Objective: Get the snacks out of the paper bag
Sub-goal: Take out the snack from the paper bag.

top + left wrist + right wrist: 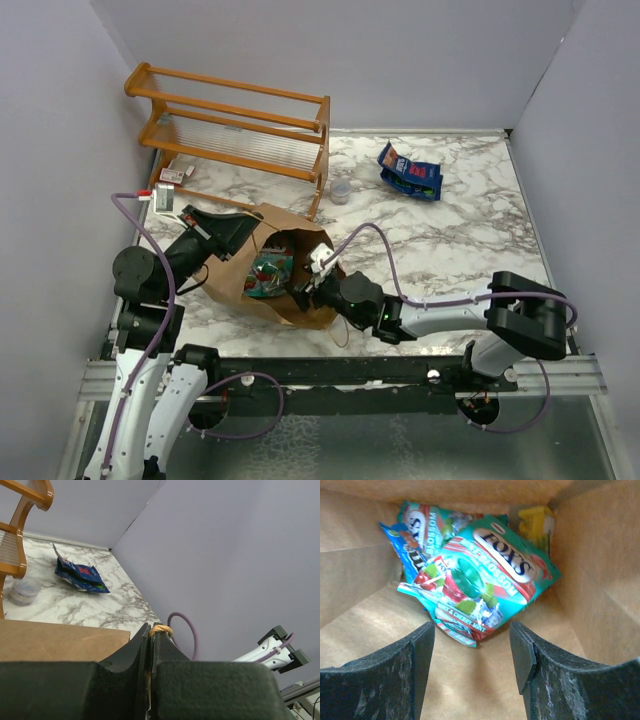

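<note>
The brown paper bag (300, 308) sits at the near left, its mouth open to the right. Several snacks (270, 273) lie inside it. My left gripper (243, 236) is at the bag's left rim, shut on the bag's twisted paper handle (161, 629). My right gripper (313, 281) reaches into the mouth from the right. In the right wrist view it is open (472, 635), just short of a green Fox's packet (485, 580) that lies on a blue packet (400, 540), with a yellow one (535, 522) behind. One blue snack packet (410, 172) lies on the table at the far right.
An orange wooden rack (235, 135) stands at the back left. A small clear cup (340, 190) sits beside it, and a small red and white item (172, 175) lies near its left foot. White walls close in the marble table (470, 240) on three sides.
</note>
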Action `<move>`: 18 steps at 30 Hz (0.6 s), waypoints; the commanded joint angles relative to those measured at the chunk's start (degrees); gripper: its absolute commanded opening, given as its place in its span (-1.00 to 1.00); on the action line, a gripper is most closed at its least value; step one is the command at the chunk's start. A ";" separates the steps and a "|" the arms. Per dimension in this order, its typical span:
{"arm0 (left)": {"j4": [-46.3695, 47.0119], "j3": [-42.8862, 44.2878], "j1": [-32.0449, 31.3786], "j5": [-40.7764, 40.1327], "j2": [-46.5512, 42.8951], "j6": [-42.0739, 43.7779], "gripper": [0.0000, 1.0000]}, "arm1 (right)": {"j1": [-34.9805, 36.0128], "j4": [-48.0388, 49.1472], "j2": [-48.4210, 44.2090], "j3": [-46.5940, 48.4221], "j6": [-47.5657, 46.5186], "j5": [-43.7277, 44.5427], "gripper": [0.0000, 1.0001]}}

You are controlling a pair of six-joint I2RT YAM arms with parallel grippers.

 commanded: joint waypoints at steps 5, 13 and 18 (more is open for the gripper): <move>2.35 0.66 -0.11 1.25 0.04 -0.37 -1.00 | 1.90 -2.75 0.43 5.27 -9.26 -5.82 0.16; 4.46 0.38 -0.11 4.23 0.13 -0.98 -1.00 | 2.01 -9.66 7.69 13.51 -0.46 5.79 0.13; 5.33 0.36 -0.14 5.64 -0.04 -1.01 -1.00 | 1.96 -10.21 10.80 16.19 -0.57 6.37 0.31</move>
